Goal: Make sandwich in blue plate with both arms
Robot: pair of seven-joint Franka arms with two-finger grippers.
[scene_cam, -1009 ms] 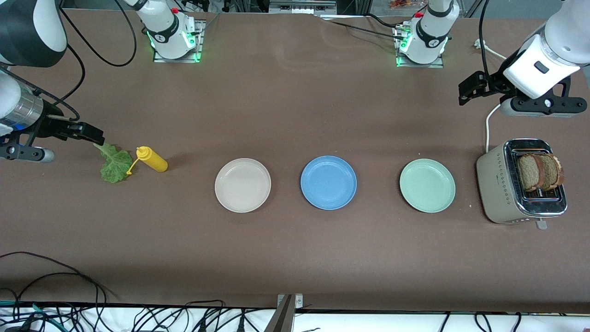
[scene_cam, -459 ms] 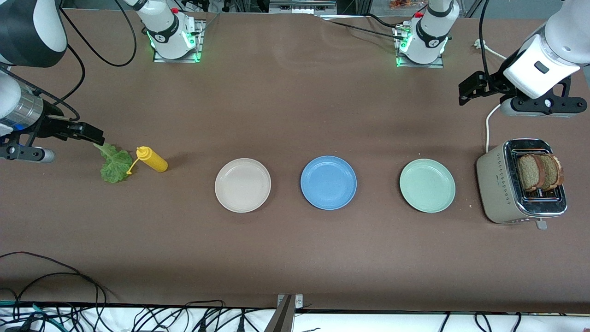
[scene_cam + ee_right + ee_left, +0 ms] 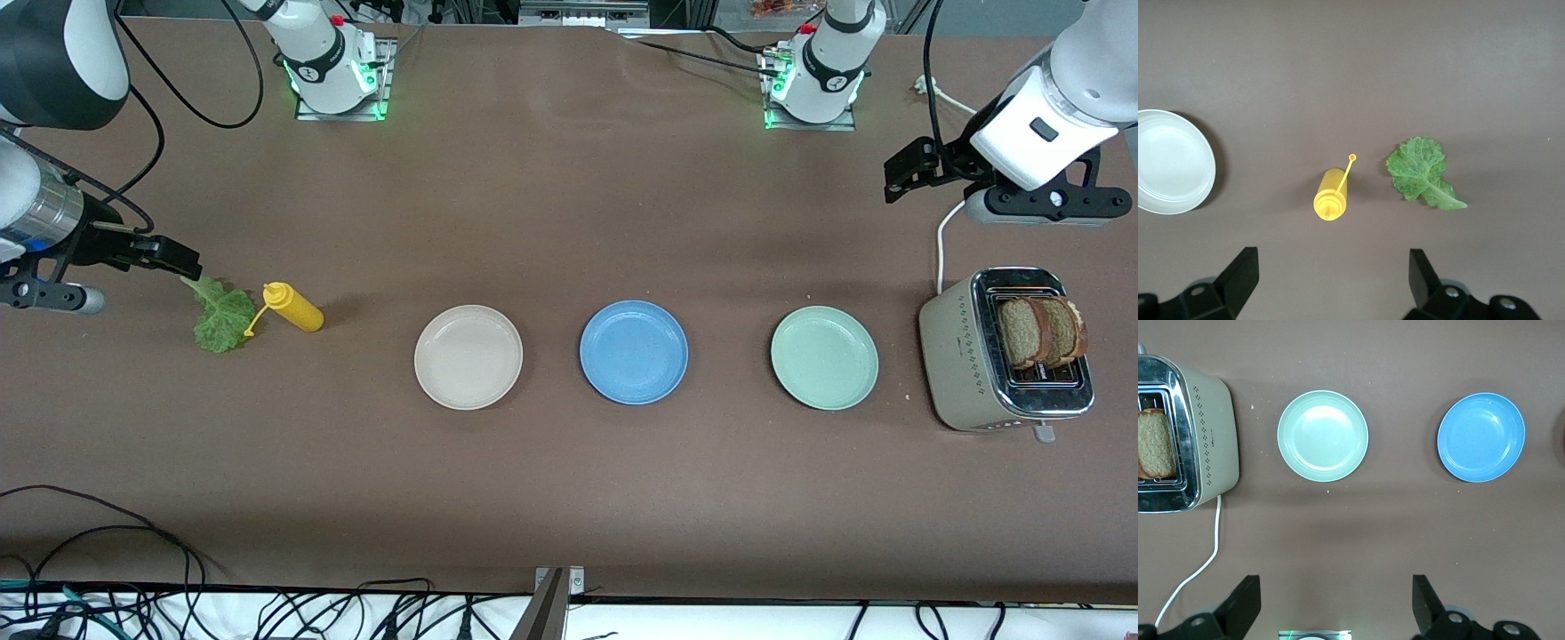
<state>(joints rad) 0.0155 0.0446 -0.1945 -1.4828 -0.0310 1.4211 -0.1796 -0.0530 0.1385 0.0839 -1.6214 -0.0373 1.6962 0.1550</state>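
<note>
From my remote station, I see three plates in a row across the middle of the brown table [image 3: 569, 204]: the blue plate [image 3: 634, 352] sits bare in the centre, with a cream-white plate [image 3: 468, 356] beside it toward the right arm's end and a mint-green plate [image 3: 824, 357] beside it toward the left arm's end. The sandwich is unassembled: two brown bread slices [image 3: 1040, 332] stand upright in the slots of a beige toaster [image 3: 965, 360] at the left arm's end, while the lettuce leaf [image 3: 220, 314] lies flat on the table at the right arm's end, just beside a yellow squeeze bottle [image 3: 292, 307] standing upright. The left gripper [image 3: 907, 167] hangs in the air over bare table near the toaster, its jaws spread wide and holding nothing. The right gripper [image 3: 169, 258] hovers over the stem end of the lettuce, jaws likewise spread and empty.
</note>
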